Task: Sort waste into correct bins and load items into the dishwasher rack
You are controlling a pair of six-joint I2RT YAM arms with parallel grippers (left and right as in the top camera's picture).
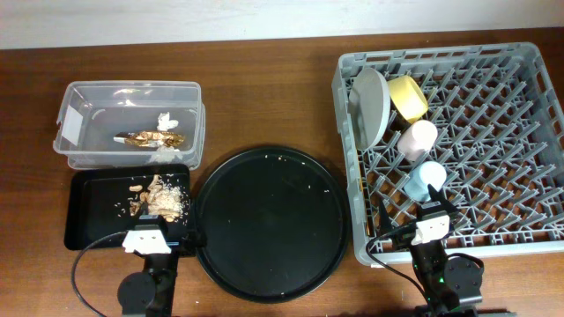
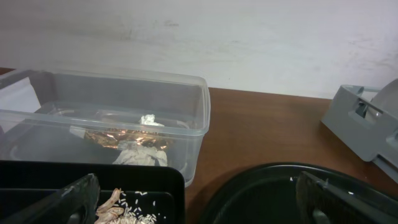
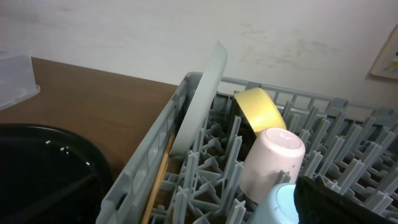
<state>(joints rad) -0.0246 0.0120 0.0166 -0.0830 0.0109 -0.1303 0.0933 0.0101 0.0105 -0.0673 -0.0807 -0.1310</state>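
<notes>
The clear tub (image 1: 70,97) at the back left holds the gold wrapper (image 1: 150,138) and white tissue bits (image 1: 166,119). The black rectangular tray (image 1: 88,211) in front of it holds tan food scraps (image 1: 159,198) and rice grains. The grey rack (image 1: 441,53) at the right holds the grey-green bowl (image 1: 370,106) on edge, the yellow bowl (image 1: 407,97), the pink cup (image 1: 418,137) and the blue cup (image 1: 427,179). Chopsticks (image 3: 160,174) lie along the rack's left wall. My left gripper (image 1: 163,231) is open and empty at the black tray's front edge. My right gripper (image 1: 434,211) is open and empty just in front of the blue cup.
The big round black tray (image 1: 269,224) sits between the black rectangular tray and the rack, with a few white specks on it. Bare brown table lies behind it. A pale wall runs along the back.
</notes>
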